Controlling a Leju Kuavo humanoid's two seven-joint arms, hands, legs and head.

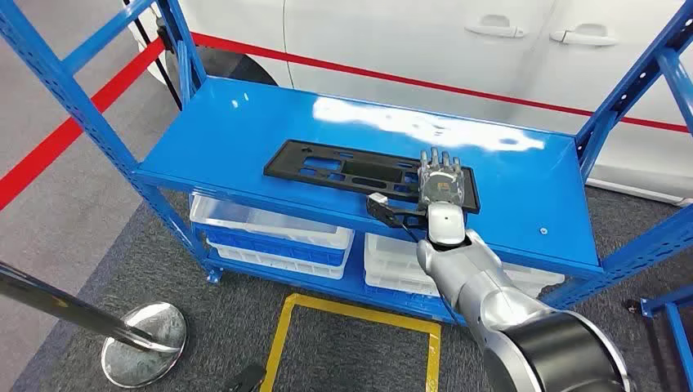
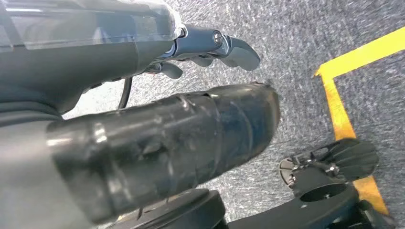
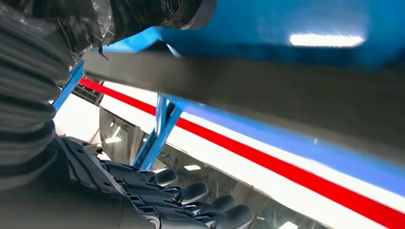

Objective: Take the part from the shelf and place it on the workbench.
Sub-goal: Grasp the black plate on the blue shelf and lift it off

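Part (image 1: 368,173) lies on shelf (image 1: 245,131), right hand (image 1: 441,181) over its end.

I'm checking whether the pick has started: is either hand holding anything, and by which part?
Nothing is clearly held. The right hand lies over the black part's right end; a grip cannot be told.

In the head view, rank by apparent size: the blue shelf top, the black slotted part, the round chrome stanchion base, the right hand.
1. Blue metal shelf top, clearly largest.
2. Flat black slotted plastic part.
3. Round chrome stanchion base.
4. Right hand, smallest.
The base sits farther from the camera, yet looks larger than the hand.
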